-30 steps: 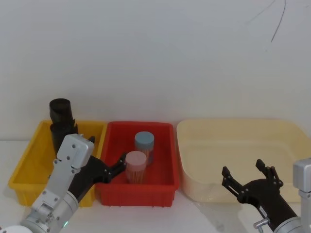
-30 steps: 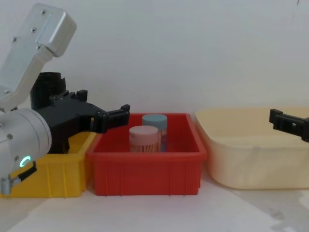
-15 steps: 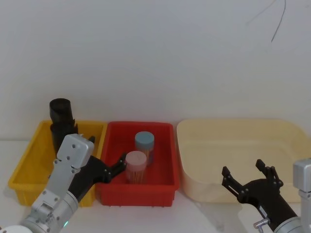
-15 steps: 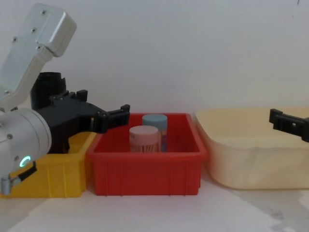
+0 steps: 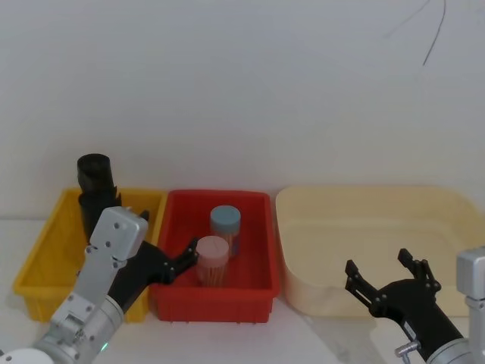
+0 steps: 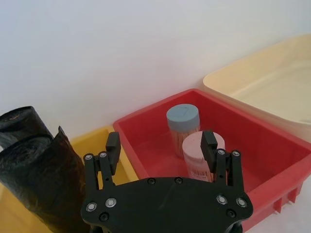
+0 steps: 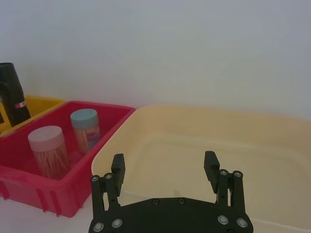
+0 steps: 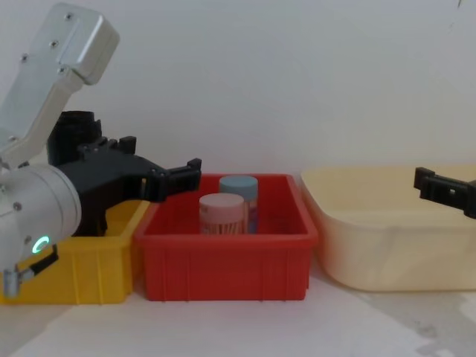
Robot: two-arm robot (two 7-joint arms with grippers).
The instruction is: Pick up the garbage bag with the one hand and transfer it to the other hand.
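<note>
While its silver-grey arm with the green glowing ring angled up and forward at the near left of the rectangular red plastic bin [image 5: 220, 292], the slim black left pincer [image 5: 167, 236] hovered level over that bin's left rim. Its fingers were spread wide and empty, pointing toward the bin's right side. The slim black right pincer [image 5: 377, 263] hung well to the right of the red bin, in front of the wide cream plastic tub [image 5: 303, 227], its fingers also wide apart on nothing. The garbage bag [image 5: 98, 208], a plain black roll of plastic, stood in the yellow plastic bin [image 5: 42, 250] just left of the red bin, its long axis near upright. Behind it rose a taller black roll [image 7: 10, 87] bearing a small red mark, too small to read. Inside the red bin stood a pink-lidded jar [image 5: 212, 258] and a blue-lidded jar [image 5: 225, 224].
</note>
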